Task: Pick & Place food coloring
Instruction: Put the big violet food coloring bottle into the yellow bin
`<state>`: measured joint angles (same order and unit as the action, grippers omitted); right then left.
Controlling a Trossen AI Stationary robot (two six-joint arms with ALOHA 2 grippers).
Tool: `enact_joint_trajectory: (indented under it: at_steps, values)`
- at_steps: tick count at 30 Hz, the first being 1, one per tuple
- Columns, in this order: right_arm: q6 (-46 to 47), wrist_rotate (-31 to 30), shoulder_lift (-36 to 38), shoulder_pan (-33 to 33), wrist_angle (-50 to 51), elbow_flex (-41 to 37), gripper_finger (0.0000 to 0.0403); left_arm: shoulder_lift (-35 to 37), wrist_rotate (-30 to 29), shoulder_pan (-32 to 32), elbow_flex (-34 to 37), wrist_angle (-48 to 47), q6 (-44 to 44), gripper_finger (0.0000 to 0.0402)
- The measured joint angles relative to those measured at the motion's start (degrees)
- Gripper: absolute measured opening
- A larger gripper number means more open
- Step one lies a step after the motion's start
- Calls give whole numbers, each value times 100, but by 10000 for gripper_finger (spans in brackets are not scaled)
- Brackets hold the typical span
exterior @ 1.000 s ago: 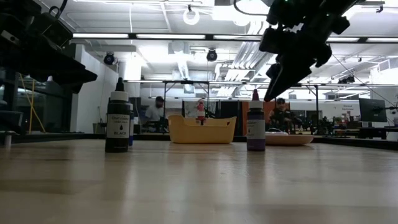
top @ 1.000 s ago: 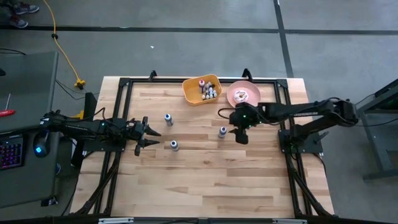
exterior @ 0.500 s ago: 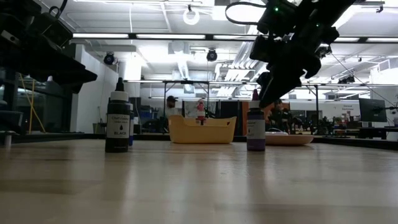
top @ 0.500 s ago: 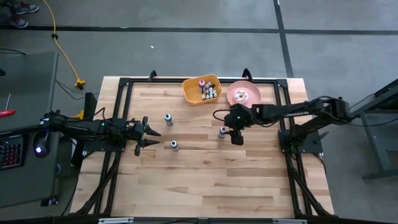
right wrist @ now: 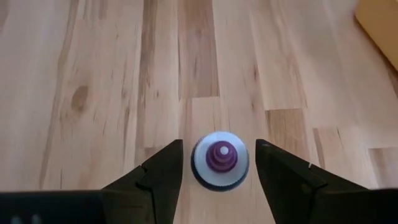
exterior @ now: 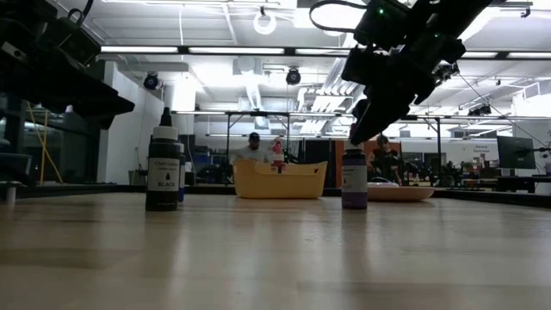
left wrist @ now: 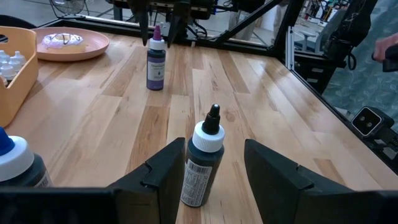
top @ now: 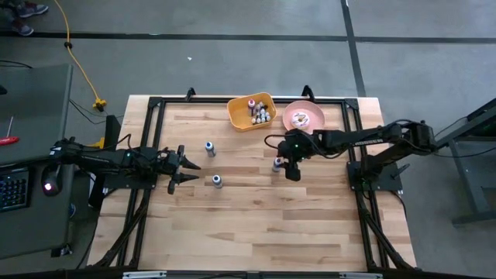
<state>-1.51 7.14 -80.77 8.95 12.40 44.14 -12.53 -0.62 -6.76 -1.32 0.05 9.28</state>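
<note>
Three food coloring bottles stand upright on their bases on the table: a purple one point(top: 277, 163) point(exterior: 354, 177), a black one point(top: 217, 180) point(exterior: 163, 170) and a blue-capped one point(top: 209, 147). Several more small bottles sit in the yellow bin point(top: 252, 111). My right gripper point(right wrist: 219, 147) point(top: 284, 165) hangs open above the purple bottle's cap point(right wrist: 220, 160), pointing down, one finger on either side and neither touching it. My left gripper point(left wrist: 212, 146) point(top: 191, 166) waits open, level, near the table's left side, with the black bottle point(left wrist: 203, 165) standing just ahead of its fingers.
A pink plate point(top: 302, 118) with a doughnut lies right of the yellow bin near the far edge. A black frame runs around the tabletop. Bare wood stretches across the near half of the table point(top: 263, 232). People sit in the room beyond the far edge.
My right gripper has moved toward the table's left, from beside the purple bottle to directly above it, staying open. The bottles and my left arm have kept still.
</note>
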Motion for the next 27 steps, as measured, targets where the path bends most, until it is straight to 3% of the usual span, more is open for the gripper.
enact_joint_trajectory:
  at_steps: [11, 27]
  values:
    - [152, 197, 0, 0, 21, 0, 185, 0, 0, -2, 0, 0, 0, 163]
    - [152, 208, 2, 0, 20, 0, 114, 1, 0, 0, 0, 0, 0, 163]
